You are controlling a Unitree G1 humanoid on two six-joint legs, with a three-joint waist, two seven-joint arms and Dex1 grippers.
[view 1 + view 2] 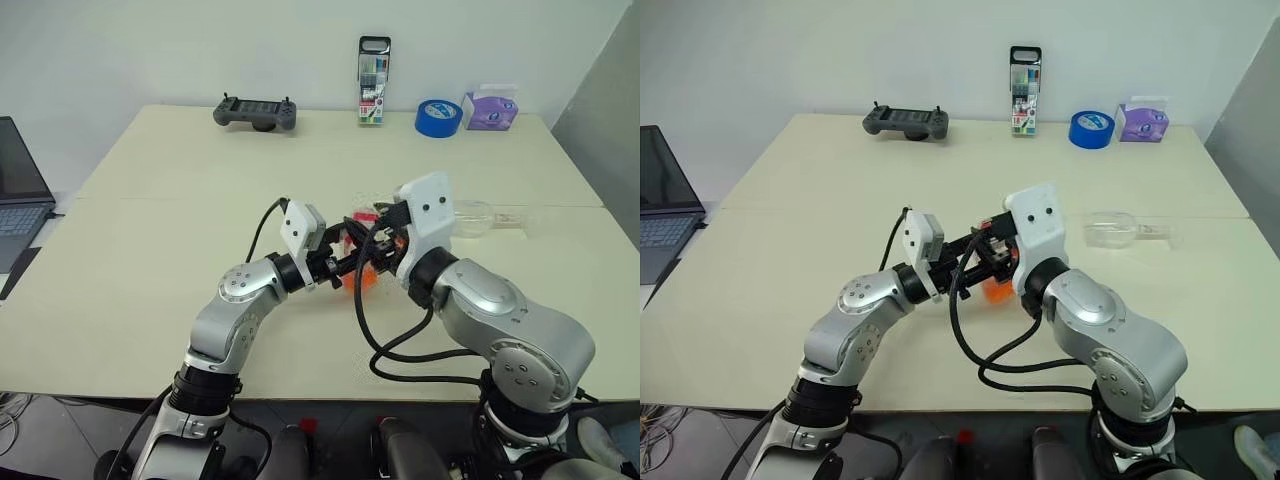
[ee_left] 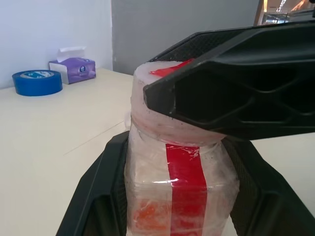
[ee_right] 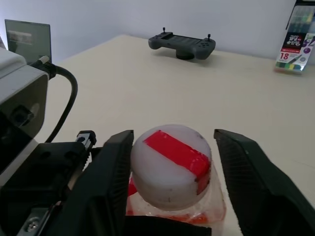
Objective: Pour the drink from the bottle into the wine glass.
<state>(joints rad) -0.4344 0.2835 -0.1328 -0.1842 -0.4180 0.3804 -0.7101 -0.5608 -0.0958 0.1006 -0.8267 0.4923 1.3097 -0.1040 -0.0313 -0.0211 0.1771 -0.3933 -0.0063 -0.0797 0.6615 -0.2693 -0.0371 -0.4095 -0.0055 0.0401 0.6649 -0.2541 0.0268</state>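
Observation:
The bottle (image 2: 172, 196) is a small clear plastic one with red tape, a white cap (image 3: 170, 164) and the orange-red drink (image 1: 365, 278) inside. It is held upright above the table's middle. My left gripper (image 1: 350, 262) is shut on its body, one black finger on each side. My right gripper (image 3: 172, 135) straddles the cap from the other side. One of its fingers touches the cap and a narrow gap shows at the other. The wine glass (image 1: 1110, 230) is clear and appears to lie on its side on the table, to the right of both grippers.
Along the table's far edge stand a dark game controller (image 1: 255, 112), a clear marker case (image 1: 374, 80), a blue tape roll (image 1: 438, 117) and a purple tissue box (image 1: 490, 110). A laptop (image 1: 20, 190) sits off the table's left side.

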